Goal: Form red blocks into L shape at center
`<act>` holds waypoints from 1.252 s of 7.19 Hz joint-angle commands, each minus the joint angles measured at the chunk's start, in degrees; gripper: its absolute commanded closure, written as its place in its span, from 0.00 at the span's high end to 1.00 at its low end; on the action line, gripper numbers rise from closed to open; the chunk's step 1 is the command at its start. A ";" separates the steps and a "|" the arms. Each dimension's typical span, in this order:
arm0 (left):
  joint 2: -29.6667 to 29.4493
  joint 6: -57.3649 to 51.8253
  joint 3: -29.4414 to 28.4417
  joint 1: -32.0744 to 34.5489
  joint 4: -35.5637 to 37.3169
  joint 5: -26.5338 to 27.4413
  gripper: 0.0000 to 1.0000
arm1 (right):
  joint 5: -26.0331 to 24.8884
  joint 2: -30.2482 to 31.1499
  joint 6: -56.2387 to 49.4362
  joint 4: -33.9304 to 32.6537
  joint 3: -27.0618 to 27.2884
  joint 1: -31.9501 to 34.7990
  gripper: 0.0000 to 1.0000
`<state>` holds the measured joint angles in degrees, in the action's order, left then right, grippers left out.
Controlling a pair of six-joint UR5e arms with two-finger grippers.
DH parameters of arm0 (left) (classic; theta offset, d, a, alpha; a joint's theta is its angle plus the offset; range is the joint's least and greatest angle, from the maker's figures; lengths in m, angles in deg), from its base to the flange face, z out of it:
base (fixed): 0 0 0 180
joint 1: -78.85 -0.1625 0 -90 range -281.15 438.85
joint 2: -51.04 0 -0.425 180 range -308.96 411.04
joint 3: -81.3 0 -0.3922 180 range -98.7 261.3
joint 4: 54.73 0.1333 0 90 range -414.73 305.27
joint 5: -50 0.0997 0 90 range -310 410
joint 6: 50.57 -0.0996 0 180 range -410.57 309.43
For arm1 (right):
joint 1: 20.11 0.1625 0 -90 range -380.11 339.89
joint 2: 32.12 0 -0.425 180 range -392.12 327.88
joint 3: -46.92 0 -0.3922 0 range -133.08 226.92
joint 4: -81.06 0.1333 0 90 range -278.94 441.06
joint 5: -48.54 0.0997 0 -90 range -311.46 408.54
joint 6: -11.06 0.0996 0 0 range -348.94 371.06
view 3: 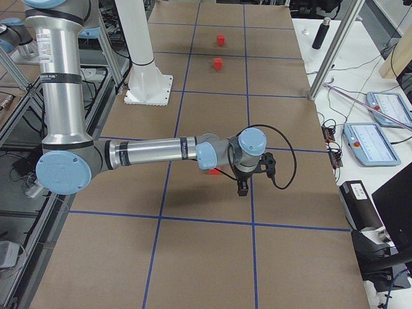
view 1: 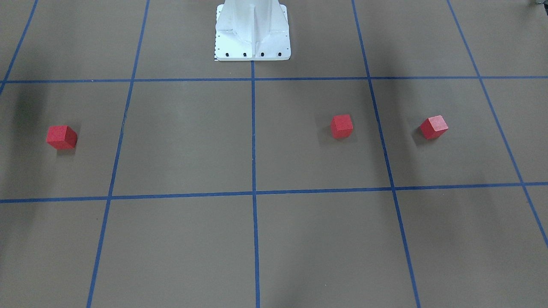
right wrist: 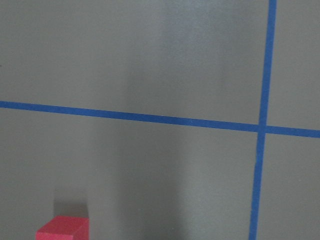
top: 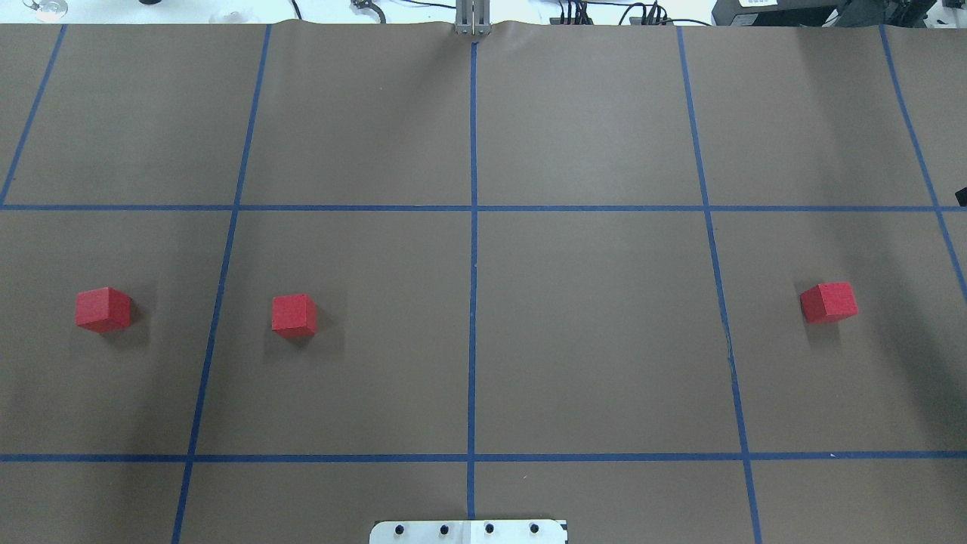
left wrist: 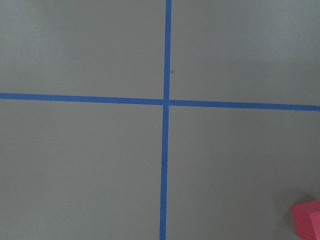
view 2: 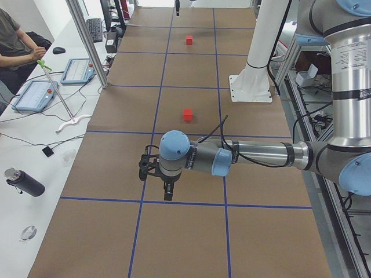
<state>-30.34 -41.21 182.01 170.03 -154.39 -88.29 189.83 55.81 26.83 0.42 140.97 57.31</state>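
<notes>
Overhead exterior: red blocks (top: 294,315) lie scattered and turned, so a misaligned pinch could skew the L at center (top: 574,332); whether left gripper (view 2: 167,194) or right gripper (view 3: 243,188) is clenched cannot be told.

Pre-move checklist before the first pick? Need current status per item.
1. All three found: ok. The left red block, middle red block and right red block sit apart from one another.
2. Blocks at the center: not ok. Only the middle red block lies on it, left of the blue tape line; the other two lie outside it.
3. L shape: not ok. No two blocks touch.
4. State of left gripper and right gripper: cannot tell, as they show in the side views only.
5. Gripper centred over a block: not ok. Each wrist view shows a block only at its bottom edge.
</notes>
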 commanded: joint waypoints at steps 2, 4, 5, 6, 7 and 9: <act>-0.01 0.05 0.01 -0.39 -0.18 0.04 1.00 | -3.18 0.22 16.63 11.09 0.43 -13.13 0.99; -0.28 0.05 -0.07 -0.39 -0.18 0.13 1.00 | -6.37 0.31 16.75 11.11 0.43 -16.77 0.99; -0.28 0.05 0.01 -0.39 -0.18 0.13 1.00 | -6.37 0.31 17.54 11.11 0.43 -16.78 0.99; -0.28 0.05 0.01 -0.39 -0.27 0.13 1.00 | -6.37 0.57 19.54 11.11 0.43 -17.56 0.99; -0.36 0.05 0.10 -0.48 -0.36 0.04 1.00 | -6.37 1.36 19.56 11.11 0.34 -17.91 0.99; -0.45 -0.04 0.19 -0.39 -0.36 0.13 1.00 | -6.46 1.63 21.05 10.76 0.43 -18.62 0.99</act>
<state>-30.74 -41.19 182.19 169.58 -154.73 -88.19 183.44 57.24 46.89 11.31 141.34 39.24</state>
